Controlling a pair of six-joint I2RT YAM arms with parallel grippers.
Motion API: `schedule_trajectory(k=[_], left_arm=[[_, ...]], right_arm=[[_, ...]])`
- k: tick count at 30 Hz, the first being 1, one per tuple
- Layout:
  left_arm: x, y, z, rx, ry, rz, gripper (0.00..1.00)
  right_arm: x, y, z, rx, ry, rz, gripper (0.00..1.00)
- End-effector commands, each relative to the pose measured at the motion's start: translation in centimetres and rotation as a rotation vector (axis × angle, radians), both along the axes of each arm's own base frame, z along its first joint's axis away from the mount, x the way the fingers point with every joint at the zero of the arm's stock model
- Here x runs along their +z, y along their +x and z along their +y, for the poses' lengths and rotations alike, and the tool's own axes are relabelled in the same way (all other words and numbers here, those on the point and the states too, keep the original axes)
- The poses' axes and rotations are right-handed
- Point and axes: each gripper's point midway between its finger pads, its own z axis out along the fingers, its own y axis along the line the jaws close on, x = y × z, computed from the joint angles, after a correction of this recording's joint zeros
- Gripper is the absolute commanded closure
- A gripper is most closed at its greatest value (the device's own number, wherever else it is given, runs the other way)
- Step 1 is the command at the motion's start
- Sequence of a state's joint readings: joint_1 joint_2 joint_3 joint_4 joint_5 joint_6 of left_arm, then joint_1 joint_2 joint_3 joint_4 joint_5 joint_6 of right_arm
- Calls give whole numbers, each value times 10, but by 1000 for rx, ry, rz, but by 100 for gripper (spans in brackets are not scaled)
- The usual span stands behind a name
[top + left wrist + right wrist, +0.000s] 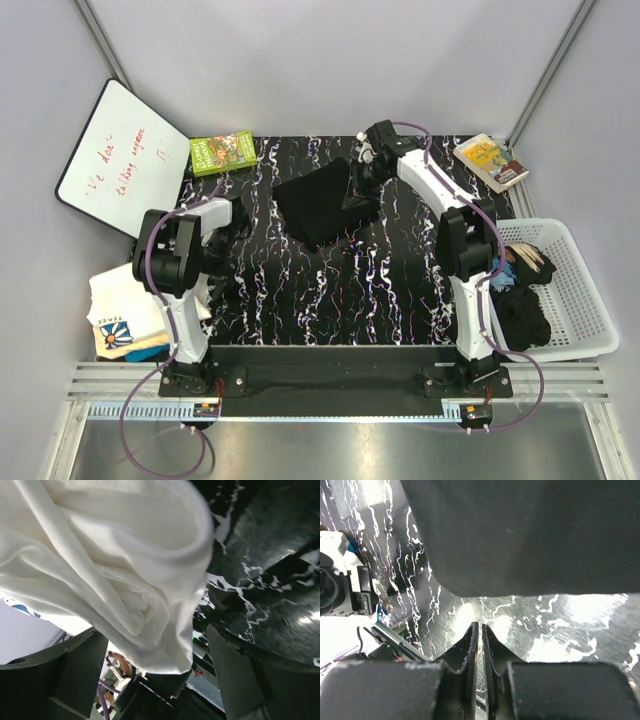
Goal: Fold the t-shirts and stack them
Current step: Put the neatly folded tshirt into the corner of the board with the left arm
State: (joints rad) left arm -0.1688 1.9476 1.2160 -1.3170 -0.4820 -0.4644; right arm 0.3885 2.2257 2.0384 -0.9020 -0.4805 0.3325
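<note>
A plain black t-shirt lies folded at the back middle of the black marbled table. My right gripper is at its right edge; in the right wrist view the gripper is shut and empty, with its tips just short of the black t-shirt's edge. White t-shirts, the top one with a blue-and-yellow square print, lie at the table's front left corner. My left gripper is open; in its wrist view crumpled white cloth fills the upper left beyond the wide-apart fingers.
A white whiteboard leans at the back left. A green book lies behind the table's left part and another book at the back right. A white slatted basket on the right holds dark clothes.
</note>
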Motion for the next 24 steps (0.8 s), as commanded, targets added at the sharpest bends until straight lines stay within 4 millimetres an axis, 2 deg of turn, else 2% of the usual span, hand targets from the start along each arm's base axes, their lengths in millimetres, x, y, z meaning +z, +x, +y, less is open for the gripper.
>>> schedule_trajectory(k=[1,6,9,10,11,12,19,22,24], left_arm=[[1,-3,18,11,102,-2,19],[-19,-16,26,44,107,57,29],[-30,-23,29,66,94,92,55],[-32,-24,32,81,94,98,78],[-35,-26,33,88,92,104,95],[-36,-26,34,92,91,107,100],[-31,-11,29,95,33,45,100],[-26,1,14,68,-11,1,100],[-24,10,-4,49,-62,-29,100]], right_arm=[[40,10,-16,-27,66,-83,87],[42,13,-30,-55,96,-68,87],[45,15,-39,-76,121,-58,87],[48,16,-40,-78,134,-60,87],[47,16,-45,-87,135,-56,87],[50,17,-48,-94,140,-59,87],[46,13,-53,-106,144,-47,87],[42,12,-51,-114,155,-32,87],[41,13,-51,-119,160,-30,87]])
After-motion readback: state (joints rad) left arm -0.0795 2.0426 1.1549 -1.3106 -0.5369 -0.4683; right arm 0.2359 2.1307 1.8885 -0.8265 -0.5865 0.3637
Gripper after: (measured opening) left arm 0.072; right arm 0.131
